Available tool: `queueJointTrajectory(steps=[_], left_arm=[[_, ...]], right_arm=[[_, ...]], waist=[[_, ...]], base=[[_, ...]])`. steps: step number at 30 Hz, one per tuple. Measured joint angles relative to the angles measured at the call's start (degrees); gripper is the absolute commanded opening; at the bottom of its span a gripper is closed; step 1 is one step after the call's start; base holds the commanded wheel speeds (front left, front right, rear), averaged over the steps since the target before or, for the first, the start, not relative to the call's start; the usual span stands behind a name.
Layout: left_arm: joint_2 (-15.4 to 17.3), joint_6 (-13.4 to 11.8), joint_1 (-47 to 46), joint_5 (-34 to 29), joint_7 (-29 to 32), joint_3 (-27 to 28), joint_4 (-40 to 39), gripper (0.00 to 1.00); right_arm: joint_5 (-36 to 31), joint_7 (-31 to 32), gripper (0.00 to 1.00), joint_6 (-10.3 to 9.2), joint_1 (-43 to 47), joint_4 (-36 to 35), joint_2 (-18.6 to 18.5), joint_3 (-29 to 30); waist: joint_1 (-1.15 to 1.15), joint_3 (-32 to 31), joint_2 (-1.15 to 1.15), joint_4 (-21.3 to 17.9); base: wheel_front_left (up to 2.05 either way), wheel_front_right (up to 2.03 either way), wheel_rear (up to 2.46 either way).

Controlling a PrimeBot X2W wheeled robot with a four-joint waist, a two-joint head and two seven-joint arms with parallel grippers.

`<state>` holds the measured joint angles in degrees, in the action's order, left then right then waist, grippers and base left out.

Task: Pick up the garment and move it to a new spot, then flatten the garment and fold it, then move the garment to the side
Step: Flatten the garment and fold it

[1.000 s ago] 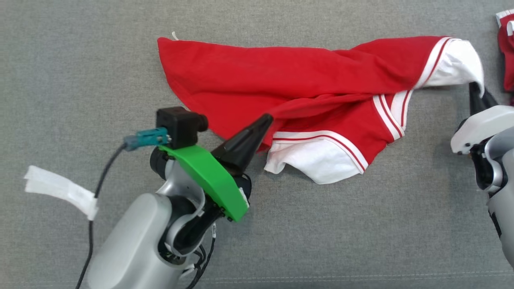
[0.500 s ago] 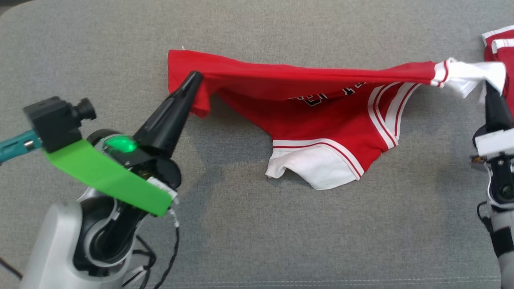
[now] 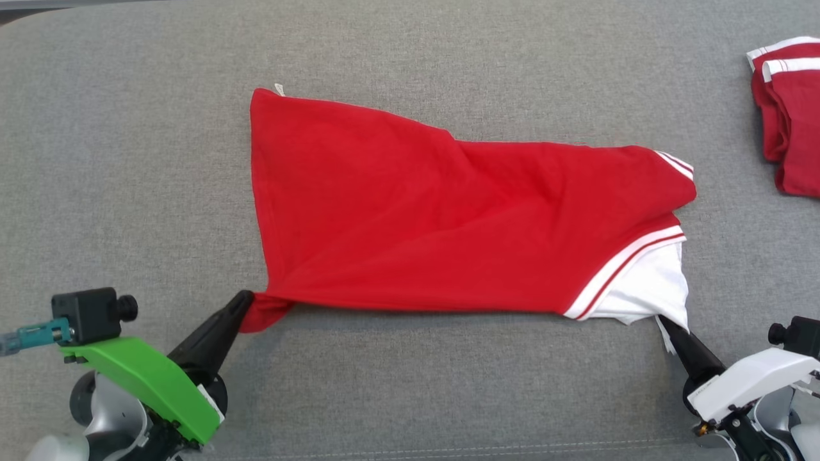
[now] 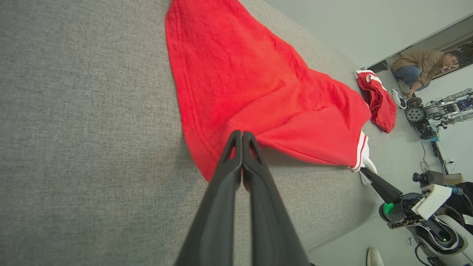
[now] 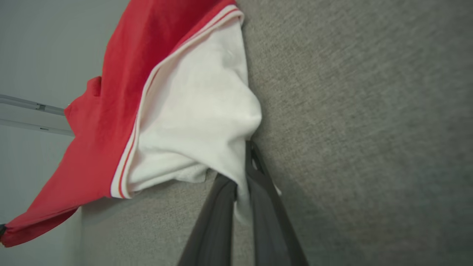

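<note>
Red garment [image 3: 416, 224], near corners pinched in both jaws

The garment [image 3: 448, 211] pinched in my left gripper [image 4: 242, 135] is soft, matt red knit cloth, lightly creased; the part in my right gripper [image 3: 666, 326] is white cloth of like finish. My 2 left fingers [image 4: 221, 192] are smooth, dull-sheened dark plastic. Beneath both jaws lies coarse, matt grey woven upholstery [image 3: 128, 160].

Left gripper [image 3: 245, 298], right gripper [image 3: 664, 323] — both pinched tight, low.
</note>
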<state>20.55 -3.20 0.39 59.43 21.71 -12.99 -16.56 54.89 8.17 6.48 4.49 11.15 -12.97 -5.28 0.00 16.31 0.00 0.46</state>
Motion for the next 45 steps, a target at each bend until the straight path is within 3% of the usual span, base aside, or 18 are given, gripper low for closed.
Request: queueJointTrajectory(steps=[8, 9, 10, 11, 18, 27, 28, 29, 30, 31, 32, 33, 34, 41, 45], left_arm=[[-0.38, 1.10, 1.45, 0.49, 0.58, -2.01, -1.65, 0.00], [-0.56, 1.38, 1.46, 0.48, 0.91, -2.48, -1.91, 0.00], [-0.66, 1.74, 1.46, 0.47, 0.96, -3.10, -2.01, 0.00], [-0.71, 1.76, 1.60, 0.43, 0.96, -3.55, -2.29, 0.00], [-1.37, 2.27, 2.40, 0.00, 0.92, -4.53, -2.40, 0.00], [-1.22, 2.63, 3.93, -2.34, 0.34, -5.77, -1.70, 0.00], [-1.19, 2.64, 4.33, -2.81, 0.34, -5.87, -1.35, 0.00], [-1.19, 2.63, 4.53, -3.23, 0.32, -6.01, -0.97, 0.17], [-1.11, 2.64, 4.67, -3.48, 0.33, -6.35, -0.64, 0.26], [-0.93, 2.67, 4.68, -3.86, 0.34, -6.89, -0.47, 0.33], [-0.89, 2.69, 4.68, -4.10, 0.31, -7.26, -0.37, 0.54], [-0.97, 2.69, 4.68, -4.24, -0.08, -7.42, -0.22, 0.86], [-1.05, 2.69, 4.68, -4.24, -0.34, -7.45, -0.02, 1.00], [-1.36, 1.83, 4.80, -7.36, -3.25, -5.55, 1.48, 1.00], [-1.60, 0.58, 4.82, -8.92, -6.76, -2.83, 1.53, 1.00]], right_arm=[[-1.26, 0.54, 0.01, -0.03, 0.99, -3.90, -1.87, 0.24], [-1.45, 0.54, 0.14, -0.03, 0.99, -4.44, -2.05, 0.53], [-1.44, 0.55, 0.14, -0.04, 1.01, -5.12, -2.19, 0.74], [-1.41, 0.99, 0.00, -0.07, 1.01, -6.01, -2.34, 0.73], [7.03, 4.85, 0.00, -0.14, 1.15, -12.13, 0.52, 1.27], [7.88, 9.64, 0.01, -5.11, 6.54, -13.36, -2.64, 2.70], [7.54, 9.93, 0.35, -5.39, 6.82, -13.40, -3.07, 2.72], [7.02, 10.02, 0.54, -5.78, 6.96, -13.44, -3.48, 2.76], [6.37, 10.09, 0.98, -6.16, 7.04, -13.48, -3.89, 2.75], [5.82, 10.49, 1.00, -6.25, 7.15, -13.68, -4.32, 2.70], [5.35, 10.61, 1.00, -6.65, 7.23, -13.94, -4.60, 2.68], [4.74, 10.61, 1.00, -6.68, 7.36, -14.15, -4.93, 2.61], [4.26, 10.67, 1.00, -6.68, 7.58, -14.45, -5.32, 2.50], [-0.12, 10.80, 1.00, -7.46, 9.18, -17.09, -9.02, 3.03], [-6.80, 7.78, 1.00, -7.72, 9.59, -18.74, -12.18, 4.05]], waist=[[0.00, 0.67, 0.00, -0.63], [0.00, 0.68, 0.00, -0.62], [0.00, 0.64, 0.00, -0.56], [0.00, 0.59, 0.00, -0.47], [0.00, 0.17, 0.00, 0.23], [0.00, -0.04, 0.00, 1.40], [0.00, -0.04, 0.00, 1.40], [0.00, -0.04, 0.00, 1.40], [0.00, -0.03, 0.00, 1.39], [0.00, -0.02, 0.00, 1.37], [0.00, -0.01, 0.00, 1.34], [0.00, -0.01, 0.00, 1.30], [0.00, 0.01, 0.00, 1.26], [0.00, -0.17, 0.00, 0.57], [0.00, -0.68, 0.00, -0.01]], base=[[0.00, 0.00, 0.00], [0.00, 0.00, 0.00], [0.00, 0.00, 0.00], [0.00, 0.00, 0.00], [0.00, 0.00, 0.00], [0.00, 0.00, 0.00], [0.00, 0.00, 0.00], [0.00, 0.00, 0.00], [0.00, 0.00, 0.00], [0.00, 0.00, 0.00], [0.00, 0.00, 0.00], [0.00, 0.00, 0.00], [0.00, 0.00, 0.00], [0.00, 0.00, 0.00], [0.00, 0.00, 0.00]])
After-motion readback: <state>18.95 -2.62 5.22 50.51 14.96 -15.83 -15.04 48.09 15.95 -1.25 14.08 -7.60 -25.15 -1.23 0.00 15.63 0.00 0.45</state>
